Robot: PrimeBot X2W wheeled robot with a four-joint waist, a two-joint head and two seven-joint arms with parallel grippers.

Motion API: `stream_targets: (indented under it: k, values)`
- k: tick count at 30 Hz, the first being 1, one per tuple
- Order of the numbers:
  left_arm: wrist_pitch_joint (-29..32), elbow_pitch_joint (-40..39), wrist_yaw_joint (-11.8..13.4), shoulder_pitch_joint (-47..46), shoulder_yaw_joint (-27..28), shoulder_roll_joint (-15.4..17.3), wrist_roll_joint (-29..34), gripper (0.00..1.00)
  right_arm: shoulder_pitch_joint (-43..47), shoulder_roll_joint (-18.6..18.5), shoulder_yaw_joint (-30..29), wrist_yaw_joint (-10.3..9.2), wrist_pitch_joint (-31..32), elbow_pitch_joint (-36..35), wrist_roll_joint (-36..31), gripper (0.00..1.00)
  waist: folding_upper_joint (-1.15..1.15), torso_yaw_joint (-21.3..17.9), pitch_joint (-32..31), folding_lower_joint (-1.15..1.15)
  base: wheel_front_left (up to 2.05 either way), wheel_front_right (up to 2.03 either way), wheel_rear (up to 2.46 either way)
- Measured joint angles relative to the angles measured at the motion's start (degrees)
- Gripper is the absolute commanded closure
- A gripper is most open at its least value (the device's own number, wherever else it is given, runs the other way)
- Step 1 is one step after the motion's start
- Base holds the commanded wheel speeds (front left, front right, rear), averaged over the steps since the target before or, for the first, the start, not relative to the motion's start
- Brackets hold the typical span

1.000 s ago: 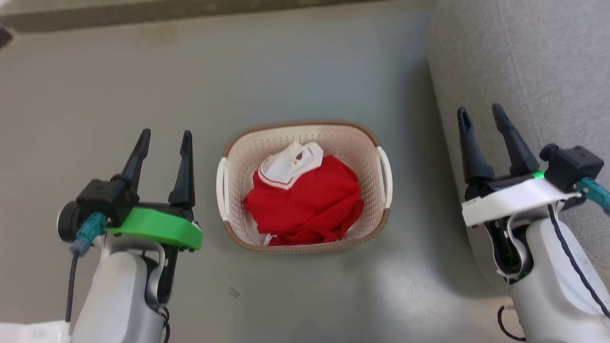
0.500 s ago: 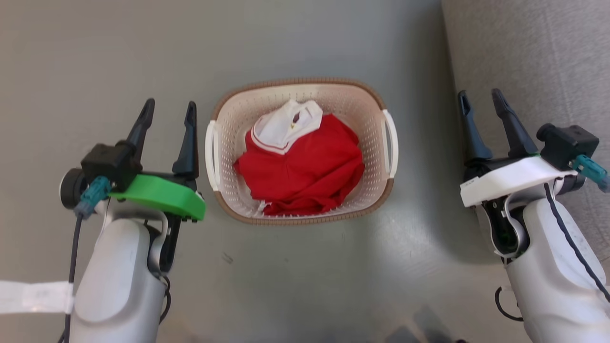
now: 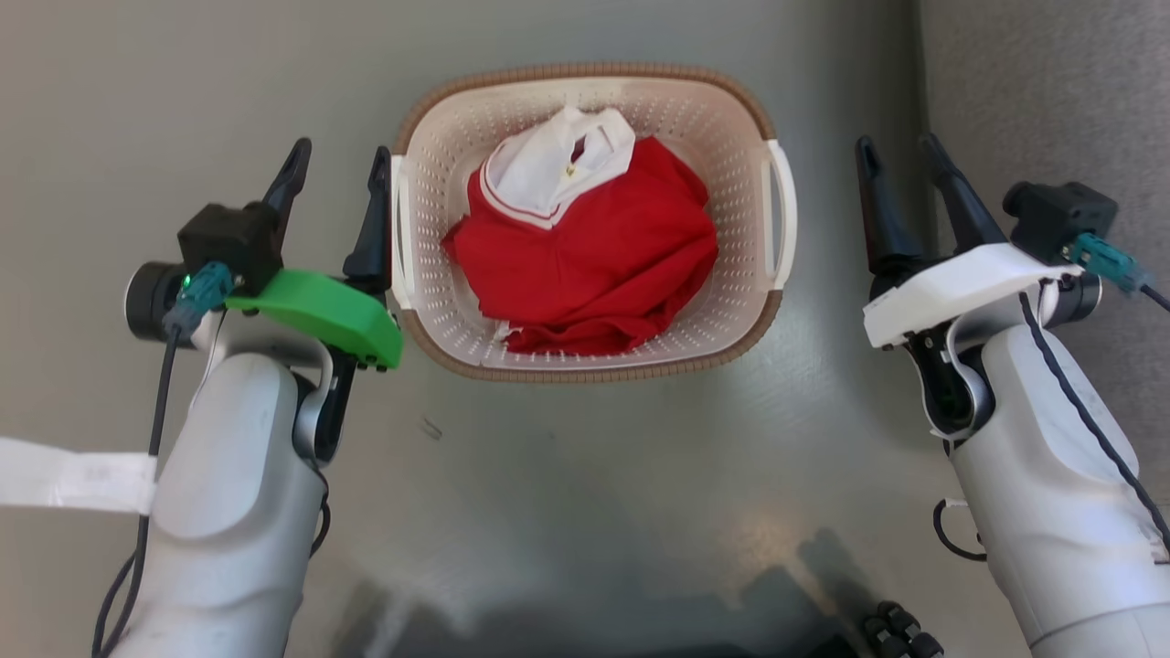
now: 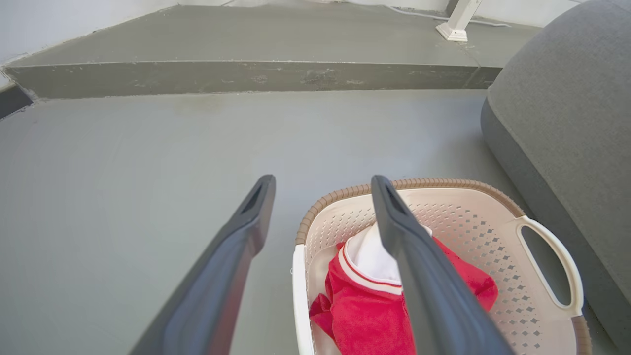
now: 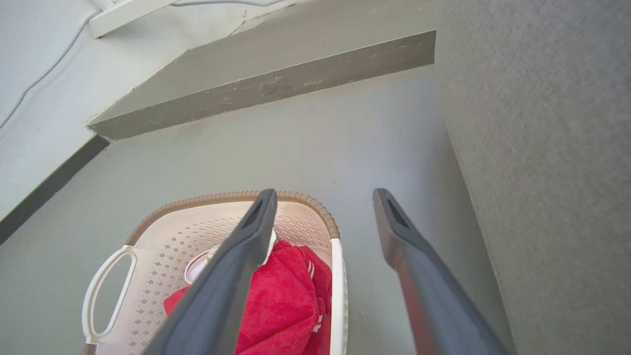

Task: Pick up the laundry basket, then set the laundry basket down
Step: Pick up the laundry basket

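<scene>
The left gripper [image 3: 340, 149] and right gripper [image 3: 896, 142] are now sitting closer to the laundry basket [image 3: 731, 315] than a second ago. The left one, fingers apart and empty, is hovering with its inner finger against the left handle [image 3: 398, 228]; I cannot tell if they touch. The right one, also spread and empty, is hanging near the right handle [image 3: 787, 219]. The basket is resting on the grey floor [image 3: 585, 475], carrying a red shirt [image 3: 594, 256], beside a grey upholstered seat [image 3: 1051, 82].

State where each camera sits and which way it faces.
Head: above, facing down at the basket; left claw and right claw show.
Left wrist: on that arm, looks along its fingers across the basket.
Right wrist: likewise along its fingers, from the opposite side.
Shared: all see the basket and shirt.
</scene>
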Motion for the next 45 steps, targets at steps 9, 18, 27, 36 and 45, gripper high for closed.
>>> stream_targets:
  k: [9, 18, 27, 36, 45]
  values:
    - [0.0, 5.7, -0.4, -5.4, -2.8, -0.2, -2.4, 0.0, -5.4, 0.6, 0.9, 0.0, 0.0, 7.5, 0.3, 0.0, 0.0, 0.7, 5.3, 0.0, 0.0, 0.0, 0.0]
    - [0.9, 12.9, -0.4, -10.4, -4.8, -0.4, -3.5, 0.0, -11.2, 0.8, 3.7, 0.0, 0.0, 13.0, 0.9, 0.0, 0.0, 1.4, 10.0, 0.0, 0.0, 0.0, 0.0]
    - [2.6, 17.8, -0.6, -15.2, -5.1, -0.5, -5.2, 0.0, -16.4, 1.1, 4.7, 0.01, 0.8, 18.2, 1.5, 0.0, 0.0, 1.2, 14.3, 0.0, 0.0, 0.0, 0.0]
    - [4.4, 22.5, -0.6, -17.9, -6.4, -0.5, -7.6, 0.0, -20.1, 1.3, 6.2, 0.01, 1.1, 22.6, 2.7, 0.0, 0.0, 0.6, 17.3, 0.0, 0.0, 0.0, 0.0]
    - [4.4, 25.3, -0.9, -20.6, -8.6, -0.6, -9.3, 0.0, -22.8, 1.3, 7.4, 0.01, 1.1, 26.1, 4.8, 0.0, 0.0, 0.1, 19.0, 0.0, 0.0, 0.0, 0.0]
